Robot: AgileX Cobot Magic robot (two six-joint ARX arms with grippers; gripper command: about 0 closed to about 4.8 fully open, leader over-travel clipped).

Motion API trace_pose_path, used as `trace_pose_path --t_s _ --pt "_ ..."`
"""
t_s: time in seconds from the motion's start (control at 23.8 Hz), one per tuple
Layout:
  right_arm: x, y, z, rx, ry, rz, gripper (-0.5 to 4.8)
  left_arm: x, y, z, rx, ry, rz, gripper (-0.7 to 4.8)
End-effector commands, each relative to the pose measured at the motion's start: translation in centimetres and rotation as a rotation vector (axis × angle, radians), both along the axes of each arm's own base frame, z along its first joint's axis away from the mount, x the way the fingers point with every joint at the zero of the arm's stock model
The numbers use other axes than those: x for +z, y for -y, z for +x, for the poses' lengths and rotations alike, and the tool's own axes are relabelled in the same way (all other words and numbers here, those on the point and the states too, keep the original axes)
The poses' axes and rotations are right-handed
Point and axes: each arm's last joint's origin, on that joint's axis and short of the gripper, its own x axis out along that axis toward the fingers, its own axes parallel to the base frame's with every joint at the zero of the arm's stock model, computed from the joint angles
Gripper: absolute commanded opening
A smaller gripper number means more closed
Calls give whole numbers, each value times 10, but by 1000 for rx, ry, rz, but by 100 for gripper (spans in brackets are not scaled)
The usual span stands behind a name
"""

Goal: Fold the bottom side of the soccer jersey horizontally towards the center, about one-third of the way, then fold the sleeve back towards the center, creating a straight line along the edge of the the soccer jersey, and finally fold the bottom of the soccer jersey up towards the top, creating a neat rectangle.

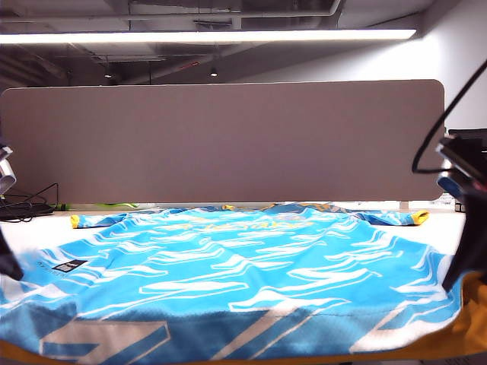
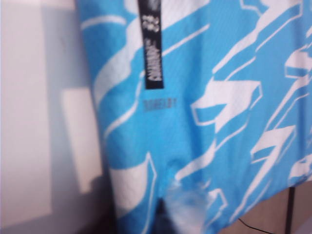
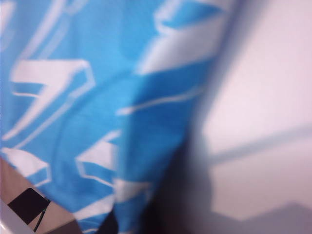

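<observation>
Blue jersey (image 1: 243, 258); left tool (image 2: 178, 217), right tool (image 3: 122, 219) at hem (image 1: 228, 334) corners.

White surface (image 1: 23, 228) carries soccer jersey (image 1: 243, 258), spread flat, sleeves out to both sides by grey partition (image 1: 221, 141). Bottom of the soccer jersey (image 1: 228, 334), yellow-edged, nearest both tools; bare surface beyond each tool's outer side.
</observation>
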Motion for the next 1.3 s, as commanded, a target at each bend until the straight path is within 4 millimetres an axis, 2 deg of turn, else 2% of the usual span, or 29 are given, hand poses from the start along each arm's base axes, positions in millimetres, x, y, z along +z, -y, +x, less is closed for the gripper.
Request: trace_pose_path --t_s 0.04,0.17,0.29,0.46,0.5,0.55,0.59,0.67,0.72,0.76,0.88,1.05,1.14,1.18,1.22,1.26,1.3 --pt "1 -2 1 2 18 -9 4 -4 1 -2 -6 -16 -27 -4" --pt "11 -2 -5 8 31 -4 -6 2 3 -1 -2 -3 -124 -5" --pt "26 -1 -15 10 63 -5 -6 10 3 -8 -1 -8 -115 -5" --pt "53 1 -38 9 125 1 -6 33 4 -24 6 41 -100 -5" --pt "65 1 -54 19 139 27 -6 45 5 -33 17 74 -121 -5" --pt "70 1 -62 28 144 49 -6 54 5 -40 24 96 -148 -5" --pt "81 2 -80 45 158 92 -6 69 7 -52 31 144 -197 -5" --pt "92 2 -102 44 187 131 -6 89 8 -73 65 229 -240 -5" --pt "95 3 -111 37 205 134 -6 96 9 -82 83 263 -244 -5" --pt "102 4 -127 16 245 144 -6 105 9 -100 113 321 -247 -5" --pt "112 7 -148 -74 362 158 -6 116 10 -125 161 412 -290 -5" --pt "121 6 -132 -104 470 173 -6 118 9 -109 190 441 -262 -5" --pt "124 5 -109 -108 507 178 -6 119 7 -84 190 463 -265 -5" --pt "124 5 -87 -134 530 178 -6 118 6 -64 201 478 -281 -5" --pt "122 4 -75 -142 543 177 -6 117 5 -50 211 485 -297 -5" --pt "118 5 -50 -179 549 182 -6 112 4 -27 232 483 -329 -5" --pt "114 7 -36 -197 540 181 -6 107 3 -11 244 473 -345 -5"
